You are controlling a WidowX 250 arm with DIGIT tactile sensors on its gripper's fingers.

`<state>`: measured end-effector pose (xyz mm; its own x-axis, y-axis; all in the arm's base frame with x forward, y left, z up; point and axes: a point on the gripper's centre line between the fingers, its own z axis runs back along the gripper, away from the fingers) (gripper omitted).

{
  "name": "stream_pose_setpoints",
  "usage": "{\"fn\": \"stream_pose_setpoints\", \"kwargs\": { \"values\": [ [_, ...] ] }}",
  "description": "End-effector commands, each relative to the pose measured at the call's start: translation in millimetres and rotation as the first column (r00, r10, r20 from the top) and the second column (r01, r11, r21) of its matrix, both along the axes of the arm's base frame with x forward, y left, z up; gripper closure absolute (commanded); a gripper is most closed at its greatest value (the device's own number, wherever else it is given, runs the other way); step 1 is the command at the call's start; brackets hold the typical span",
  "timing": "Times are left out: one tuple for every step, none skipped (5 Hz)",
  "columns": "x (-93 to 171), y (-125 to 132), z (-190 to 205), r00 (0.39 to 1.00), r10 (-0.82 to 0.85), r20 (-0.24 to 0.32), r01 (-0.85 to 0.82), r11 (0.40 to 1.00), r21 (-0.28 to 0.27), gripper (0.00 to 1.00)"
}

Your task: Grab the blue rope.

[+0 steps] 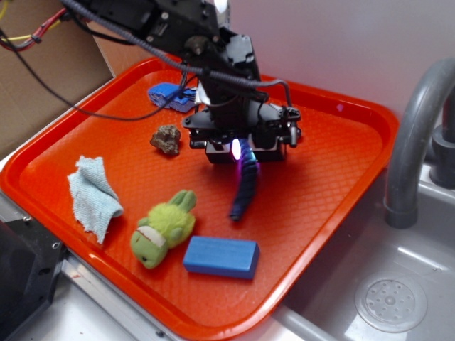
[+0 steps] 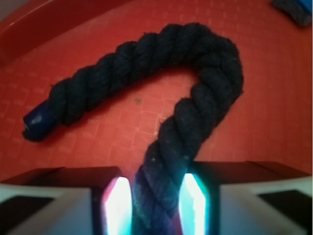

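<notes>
Exterior – blue rope (image 1: 244, 186): on the orange tray (image 1: 334, 177), near its middle; the visible stretch runs from under the gripper (image 1: 240, 150) down toward the tray's near edge, its free end resting on the tray floor
Exterior – gripper: low over the rope's upper part, glowing pads on either side of it
Exterior – other items: brown rock (image 1: 166, 138) left of the gripper; light blue cloth (image 1: 93, 195) at the left; green plush toy (image 1: 165, 227) and blue block (image 1: 221, 256) near the front; blue sponge (image 1: 173, 96) at the back
Exterior – sink (image 1: 384, 298): right of the tray, grey faucet (image 1: 412, 135) beside it
Wrist – blue rope (image 2: 195, 93): bent like a hook; one leg rises from between the jaws, curves at upper right, long leg slants down-left to a shiny bound end (image 2: 38, 121)
Wrist – jaws: narrow, closed against the rope, a lit pad on each side of the cord
</notes>
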<state>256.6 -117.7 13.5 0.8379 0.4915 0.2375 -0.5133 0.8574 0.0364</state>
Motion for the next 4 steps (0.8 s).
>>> {"fn": "stream_pose_setpoints", "kwargs": {
  "values": [
    [13,4,56,0.913,-0.359,-0.193,0.362,0.932,-0.019,1.00],
    [22,14,95,0.881,-0.440,-0.173,0.439,0.897,-0.047,1.00],
    [26,24,122,0.865,-0.469,-0.181,0.464,0.883,-0.072,1.00],
    [19,39,162,0.872,-0.461,-0.167,0.456,0.887,-0.070,1.00]
  ]
}}
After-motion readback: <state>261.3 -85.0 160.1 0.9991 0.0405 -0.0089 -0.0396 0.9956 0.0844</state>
